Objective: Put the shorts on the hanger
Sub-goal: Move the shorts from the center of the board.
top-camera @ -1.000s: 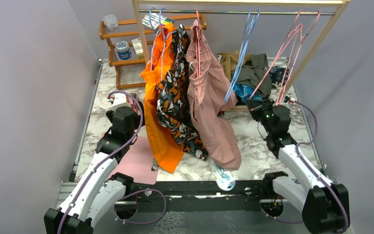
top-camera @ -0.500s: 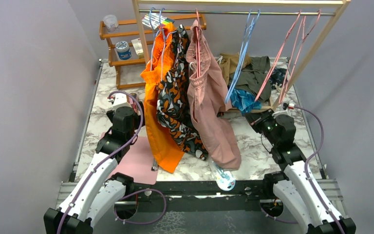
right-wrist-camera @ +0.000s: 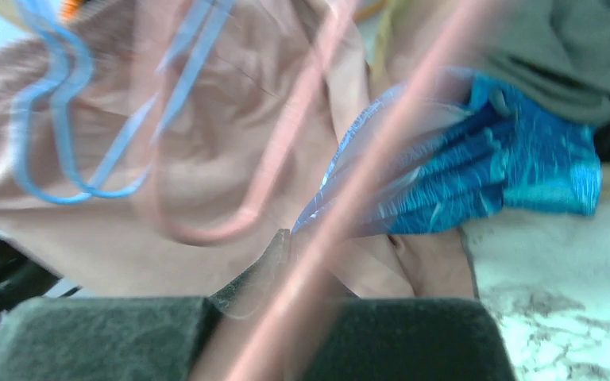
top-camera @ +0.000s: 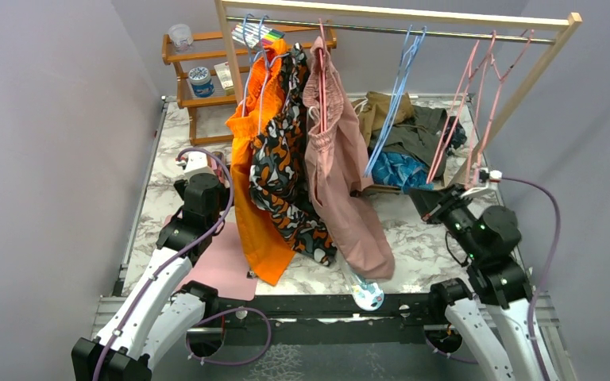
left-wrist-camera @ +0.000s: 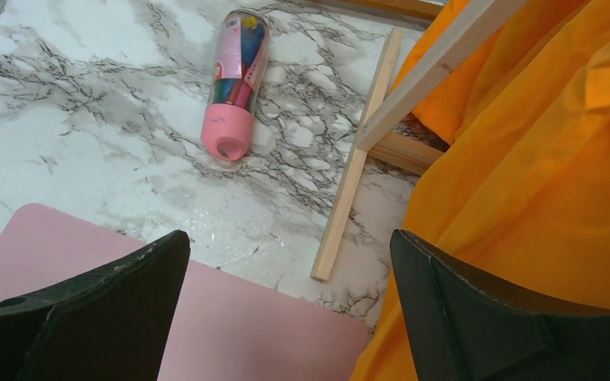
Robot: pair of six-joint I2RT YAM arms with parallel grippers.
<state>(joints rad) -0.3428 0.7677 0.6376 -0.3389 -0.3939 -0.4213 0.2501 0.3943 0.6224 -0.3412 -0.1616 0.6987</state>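
The right gripper (top-camera: 427,203), clamped on the edge of the shorts, is pulling them nearer; the shorts (top-camera: 401,171) are drawn taut, the left gripper (left-wrist-camera: 286,254) gaping.

No text, brand, number or sign can be read anywhere. The clear plastic bottle with a pink cap (left-wrist-camera: 234,79), lying on the marble table top (left-wrist-camera: 87,119) at eleven o'clock in the left wrist view, wears a colourful printed wrap with no legible lettering. The round tub with a blue label (top-camera: 201,81) on the wooden shelf (top-camera: 206,55), at eleven o'clock in the top view, is too small to read.
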